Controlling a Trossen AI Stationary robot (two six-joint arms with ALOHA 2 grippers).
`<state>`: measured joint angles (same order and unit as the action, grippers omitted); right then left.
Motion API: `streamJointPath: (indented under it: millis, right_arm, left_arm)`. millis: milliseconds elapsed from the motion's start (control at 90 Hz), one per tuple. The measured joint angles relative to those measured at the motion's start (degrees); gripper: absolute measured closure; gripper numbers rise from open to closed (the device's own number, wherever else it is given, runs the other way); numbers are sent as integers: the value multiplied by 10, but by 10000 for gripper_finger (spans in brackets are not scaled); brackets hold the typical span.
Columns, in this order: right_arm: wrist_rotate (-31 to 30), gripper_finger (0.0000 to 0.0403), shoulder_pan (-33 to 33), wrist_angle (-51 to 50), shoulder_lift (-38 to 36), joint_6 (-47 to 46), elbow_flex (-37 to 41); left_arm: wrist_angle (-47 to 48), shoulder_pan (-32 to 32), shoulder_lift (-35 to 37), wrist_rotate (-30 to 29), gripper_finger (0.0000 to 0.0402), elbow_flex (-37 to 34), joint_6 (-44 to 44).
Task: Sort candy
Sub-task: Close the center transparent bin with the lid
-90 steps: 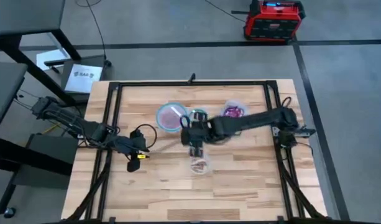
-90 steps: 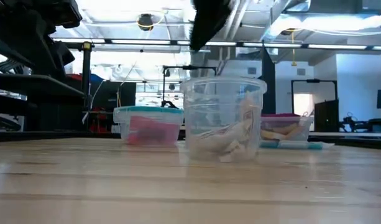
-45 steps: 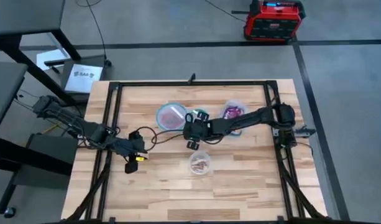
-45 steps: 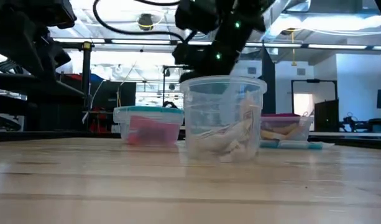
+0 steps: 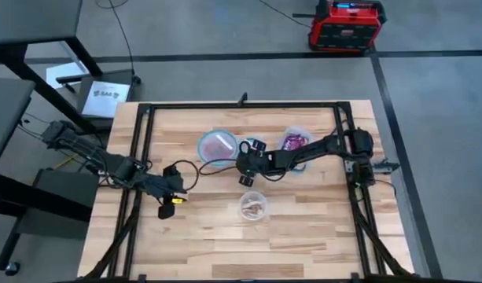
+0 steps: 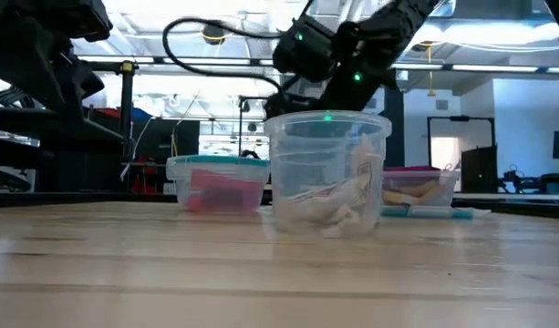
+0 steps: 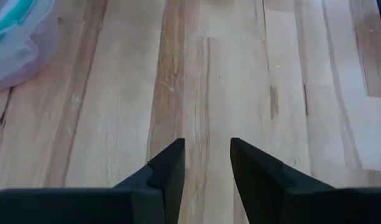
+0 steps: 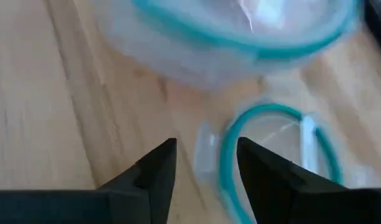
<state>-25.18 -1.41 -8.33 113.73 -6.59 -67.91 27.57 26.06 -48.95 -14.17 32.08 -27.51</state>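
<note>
- The right gripper [image 5: 245,169] has been drawn back from above the clear cup [image 5: 254,206], where it hung a few seconds ago, towards the far side of the table.
- It is now placed between the round container of red candy [image 5: 217,146] and the container of purple candy [image 5: 294,142], apart from the cup.
- The right arm [image 5: 319,148] has been folded in, so that less of the table is spanned by it.
- In the low view, the top of the cup [image 6: 327,118] is not covered; the gripper [image 6: 308,50] is seen higher and behind it.
</note>
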Motion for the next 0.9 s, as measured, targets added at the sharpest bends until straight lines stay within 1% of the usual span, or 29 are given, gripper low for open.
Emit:
streamJointPath:
  millis: [167,222,400,456,567,667,900]
  right_arm:
    - [0,254,-2,28,0,9,12]
    - [2,257,1,41,0,28,17]
    - [4,269,4,62,41,99,14]
    - [-10,274,4,66,44,113,13]
    - [-31,289,5,80,53,112,12]
    - [-38,302,4,77,53,112,12]
    - [-120,315,12,51,55,139,12]
  left_arm:
    - [0,0,0,0,289,0,0]
    - [0,0,0,-1,289,0,3]
    - [-1,0,0,-2,289,0,6]
    - [0,0,0,-2,289,0,5]
    - [1,0,0,-2,289,-1,4]
    - [1,0,0,-2,289,-1,5]
    - [0,0,0,-2,289,-1,7]
